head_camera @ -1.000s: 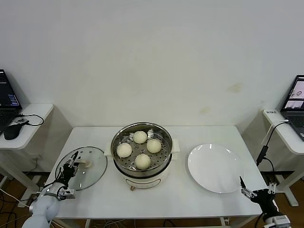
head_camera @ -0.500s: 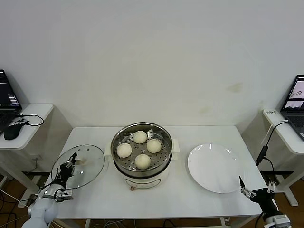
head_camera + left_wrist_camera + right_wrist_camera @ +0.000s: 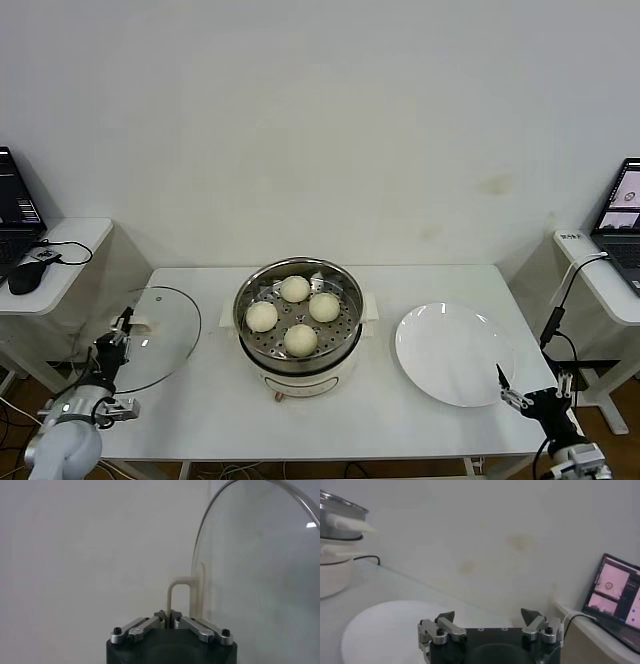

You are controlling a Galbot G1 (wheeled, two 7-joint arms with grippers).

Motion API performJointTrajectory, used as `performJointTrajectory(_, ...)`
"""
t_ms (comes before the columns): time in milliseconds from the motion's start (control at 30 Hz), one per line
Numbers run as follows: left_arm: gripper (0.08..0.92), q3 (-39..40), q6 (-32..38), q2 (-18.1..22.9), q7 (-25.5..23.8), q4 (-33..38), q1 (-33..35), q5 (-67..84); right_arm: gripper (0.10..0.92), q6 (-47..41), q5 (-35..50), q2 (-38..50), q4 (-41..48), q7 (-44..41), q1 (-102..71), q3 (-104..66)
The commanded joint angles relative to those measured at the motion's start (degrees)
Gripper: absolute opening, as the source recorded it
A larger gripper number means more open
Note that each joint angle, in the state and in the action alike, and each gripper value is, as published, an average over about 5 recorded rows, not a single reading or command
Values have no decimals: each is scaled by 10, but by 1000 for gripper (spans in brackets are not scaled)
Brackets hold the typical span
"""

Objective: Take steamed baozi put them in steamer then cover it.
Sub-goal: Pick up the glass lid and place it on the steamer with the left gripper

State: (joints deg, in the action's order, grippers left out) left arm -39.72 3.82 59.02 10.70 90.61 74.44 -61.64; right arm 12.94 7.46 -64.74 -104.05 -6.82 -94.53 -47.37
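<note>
Four cream-white baozi (image 3: pixel 294 313) lie on the perforated tray inside the steel steamer (image 3: pixel 343 327) at the table's middle. My left gripper (image 3: pixel 120 330) is shut on the cream bar handle (image 3: pixel 177 592) of the clear glass cover (image 3: pixel 162 336). It holds the cover above the table's left end, apart from the steamer. The cover's metal rim and glass (image 3: pixel 260 575) fill one side of the left wrist view. My right gripper (image 3: pixel 510 393) is open and empty at the table's front right corner, beside the white plate (image 3: pixel 450 352).
The white plate (image 3: pixel 385 632) is bare and lies to the right of the steamer (image 3: pixel 340 535). Side tables with laptops (image 3: pixel 18 215) stand at both ends. A wall runs close behind the table.
My left gripper has lifted the glass cover off the table, moving back and to the left. The right arm has hardly moved.
</note>
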Motion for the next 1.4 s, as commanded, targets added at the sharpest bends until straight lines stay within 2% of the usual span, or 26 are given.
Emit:
performJointTrajectory(33,128,-30,-120,-31,-127,247,76,74,823,-2,-7,4,-10,1,3,19)
performJointTrajectory(300,128,51,-184,-70,-153,324,55,124,823,7,-58,-16,-4,15,13,50)
performJointTrajectory(633,128,177,-244,-83,-158,322,-25,86,823,7,-160,-70,7,46,29,65)
performJointTrajectory(767,128,227,-257,-53,-178,298,-61,32,823,-1,-192,-101,9,55,40,74)
performJointTrajectory(967,128,278,-267,28,-211,249,-101,-69,823,0,-233,-134,24,65,52,79)
performJointTrajectory(1267,128,325,-272,133,-246,204,-160,-159,823,6,-250,-140,39,68,51,82)
performJointTrajectory(1400,128,338,-274,167,-255,191,-175,-178,823,7,-251,-140,42,68,49,82)
